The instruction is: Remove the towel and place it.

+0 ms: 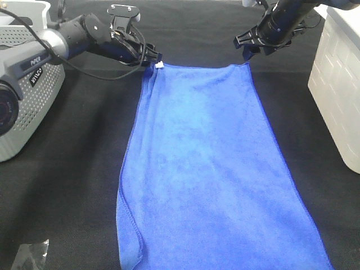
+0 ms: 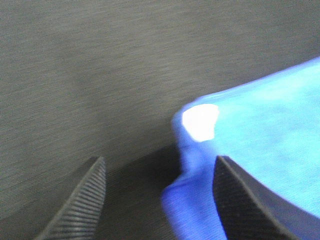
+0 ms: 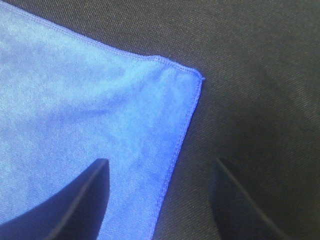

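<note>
The royal-blue towel (image 1: 208, 169) lies spread flat on the black table cloth (image 1: 67, 197), running from the far middle to the near edge. Its white tag (image 1: 159, 65) is at the far left corner. My left gripper (image 1: 151, 58) is open right at that corner. In the left wrist view the tag (image 2: 200, 122) and the bunched towel corner (image 2: 192, 200) lie between the open fingers (image 2: 80, 200). My right gripper (image 1: 247, 49) is open just over the far right corner. In the right wrist view that corner (image 3: 195, 75) lies ahead, with the towel edge between the fingers (image 3: 85, 200).
A grey perforated plastic basket stands at the left. A white box (image 1: 337, 84) stands at the right edge. A small piece of clear plastic (image 1: 31, 253) lies at the near left.
</note>
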Robot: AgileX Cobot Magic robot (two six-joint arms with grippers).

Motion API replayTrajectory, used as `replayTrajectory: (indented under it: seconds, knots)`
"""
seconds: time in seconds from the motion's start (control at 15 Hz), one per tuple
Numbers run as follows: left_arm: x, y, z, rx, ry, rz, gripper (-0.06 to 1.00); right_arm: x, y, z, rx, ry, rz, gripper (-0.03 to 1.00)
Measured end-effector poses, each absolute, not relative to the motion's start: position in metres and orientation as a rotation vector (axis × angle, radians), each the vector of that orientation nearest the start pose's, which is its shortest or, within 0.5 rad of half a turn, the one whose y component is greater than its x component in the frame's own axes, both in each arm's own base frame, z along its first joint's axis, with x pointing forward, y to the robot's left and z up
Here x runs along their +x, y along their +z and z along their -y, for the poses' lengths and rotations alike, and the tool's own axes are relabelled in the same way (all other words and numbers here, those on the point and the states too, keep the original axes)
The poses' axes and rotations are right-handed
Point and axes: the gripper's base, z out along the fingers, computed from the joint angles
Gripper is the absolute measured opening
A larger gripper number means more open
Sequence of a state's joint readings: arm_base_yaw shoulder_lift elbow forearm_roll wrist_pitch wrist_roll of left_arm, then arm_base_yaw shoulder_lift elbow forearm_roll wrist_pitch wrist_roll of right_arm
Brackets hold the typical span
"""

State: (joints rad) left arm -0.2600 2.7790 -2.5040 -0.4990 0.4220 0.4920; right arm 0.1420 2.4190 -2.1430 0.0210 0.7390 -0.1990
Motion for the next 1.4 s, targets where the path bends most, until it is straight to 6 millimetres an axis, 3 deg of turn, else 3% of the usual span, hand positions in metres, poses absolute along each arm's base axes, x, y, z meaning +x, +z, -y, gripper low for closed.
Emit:
replayTrajectory:
  seconds: [0.2,0.4,0.53,0.73,1.4]
  knots:
    - [0.580,0.105,0.172,0.420,-0.340,-2.089,0.46,0.537,0.182,-0.078,-0.408,0.001,-2.465,0.61]
    - [0.580,0.095,0.172,0.419,-0.337,-2.100,0.43,0.537,0.182,-0.078,-0.408,0.001,-2.465,0.61]
    - [0.581,0.085,0.171,0.413,-0.325,-2.101,0.28,0.537,0.182,-0.078,-0.408,0.001,-2.465,0.61]
    - [0.584,0.088,0.169,0.396,-0.292,-2.050,0.04,0.537,0.182,-0.078,-0.408,0.001,-2.465,0.61]
    - [0.586,0.086,0.162,0.557,-0.079,-2.019,0.02,0.537,0.182,-0.078,-0.408,0.001,-2.465,0.61]
